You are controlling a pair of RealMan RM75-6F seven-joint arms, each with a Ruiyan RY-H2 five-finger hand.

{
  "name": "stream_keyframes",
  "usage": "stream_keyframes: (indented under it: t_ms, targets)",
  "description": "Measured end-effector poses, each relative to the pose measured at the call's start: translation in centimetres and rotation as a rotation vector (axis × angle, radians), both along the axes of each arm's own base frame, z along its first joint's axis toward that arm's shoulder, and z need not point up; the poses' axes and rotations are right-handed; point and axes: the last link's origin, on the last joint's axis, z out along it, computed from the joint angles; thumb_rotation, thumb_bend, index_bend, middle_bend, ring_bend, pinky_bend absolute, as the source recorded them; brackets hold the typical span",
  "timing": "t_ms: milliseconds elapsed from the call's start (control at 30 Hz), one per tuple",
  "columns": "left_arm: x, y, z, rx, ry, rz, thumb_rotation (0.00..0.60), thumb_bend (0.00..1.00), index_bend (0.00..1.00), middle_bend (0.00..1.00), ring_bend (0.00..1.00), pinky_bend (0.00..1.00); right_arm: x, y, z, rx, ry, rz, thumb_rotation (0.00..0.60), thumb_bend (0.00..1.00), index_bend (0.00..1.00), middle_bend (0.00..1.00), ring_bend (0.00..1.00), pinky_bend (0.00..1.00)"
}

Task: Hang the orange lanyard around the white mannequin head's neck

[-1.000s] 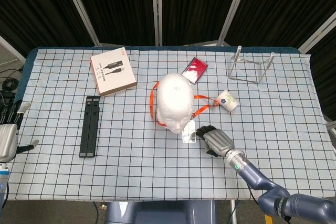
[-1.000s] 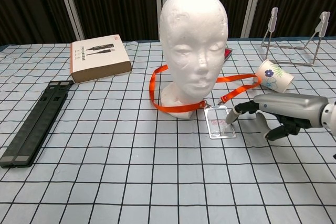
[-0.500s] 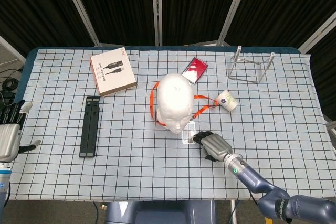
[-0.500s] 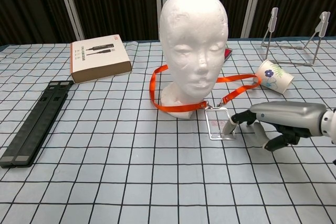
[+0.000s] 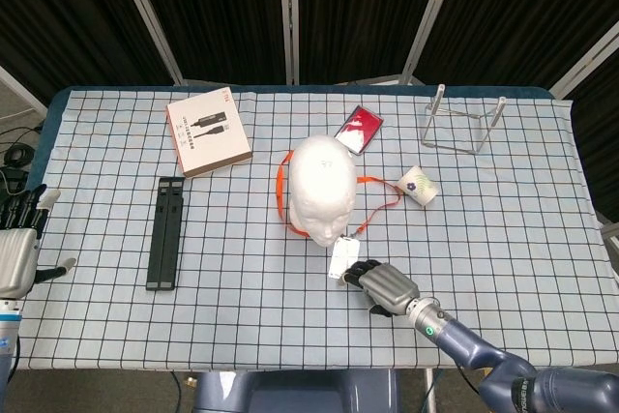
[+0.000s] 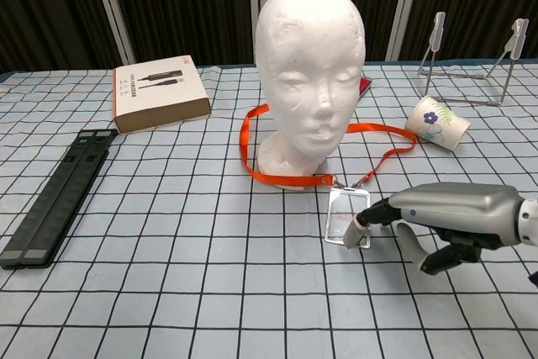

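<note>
Lanyard [image 5: 366, 182] looped around the mannequin head [image 5: 323, 186] from above, its badge [image 5: 340, 259] lying in front on the checked table [image 5: 242, 268], pressed at its edge by the right hand [image 5: 382, 286]. Only this view caught the left hand [image 5: 17, 244], fingers spread on nothing, and a red phone [image 5: 360, 129]. From the chest, a fingertip pressed on the tilted badge [image 6: 348, 229]; writing on the box [image 6: 160, 92] was unreadable.

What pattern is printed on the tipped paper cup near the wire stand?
The paper cup is white with a dark blue flower and green leaves, clearest in the chest view.
</note>
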Motion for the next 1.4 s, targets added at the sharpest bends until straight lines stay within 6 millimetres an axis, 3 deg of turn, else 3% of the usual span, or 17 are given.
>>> stream_keyframes:
  t_ms: [633, 867, 1233, 1400]
  targets:
    - [0.0, 0.0, 0.0, -0.003, -0.004, 0.000, 0.600, 0.00, 0.00, 0.00, 0.00, 0.00, 0.3, 2.7, 1.1, 0.063, 0.005, 0.072, 0.600, 1.00, 0.27, 0.22, 0.14, 0.19]
    - [0.0, 0.0, -0.1, -0.006, 0.001, 0.002, 0.600, 0.00, 0.00, 0.00, 0.00, 0.00, 1.4, 1.1, 1.7, -0.006, -0.049, 0.070, 0.600, 1.00, 0.27, 0.22, 0.14, 0.20]
    - [-0.1, 0.1, -0.1, -0.004, 0.001, 0.007, 0.600, 0.00, 0.00, 0.00, 0.00, 0.00, 1.5, -1.7, -0.3, -0.069, -0.027, 0.008, 0.600, 1.00, 0.27, 0.22, 0.14, 0.20]
    - [-0.1, 0.1, -0.1, -0.003, -0.002, 0.006, 0.600, 0.00, 0.00, 0.00, 0.00, 0.00, 1.2, -1.8, -0.8, -0.063, -0.009, -0.001, 0.600, 1.00, 0.27, 0.22, 0.14, 0.20]
